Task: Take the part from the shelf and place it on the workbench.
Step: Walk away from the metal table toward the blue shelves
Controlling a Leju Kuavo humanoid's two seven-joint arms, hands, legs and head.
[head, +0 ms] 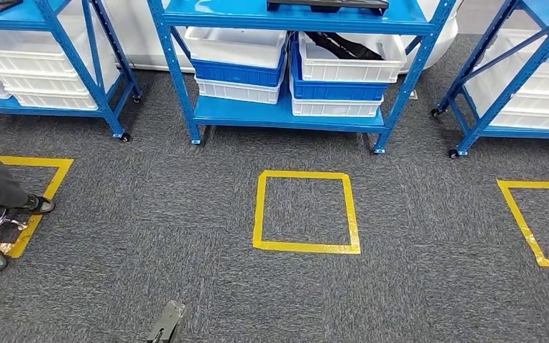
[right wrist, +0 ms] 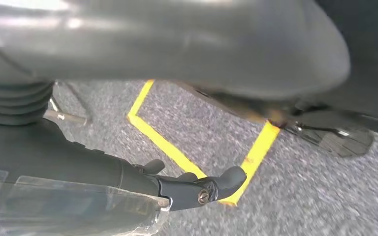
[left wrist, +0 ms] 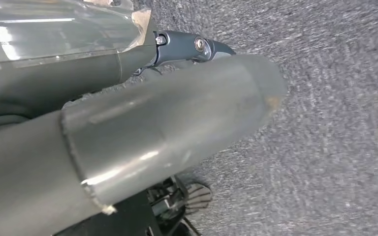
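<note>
Grey carpet (head: 150,214) with yellow tape squares (head: 306,212); a blue metal shelf (head: 286,114) far centre, a long black part (head: 343,46) half-hidden in its white bin (head: 350,68). Left hand (left wrist: 197,49) and right hand (right wrist: 197,189) hang open and empty.

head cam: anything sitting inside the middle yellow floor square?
No, the middle yellow square encloses only bare grey carpet, in front of the blue shelf.
</note>
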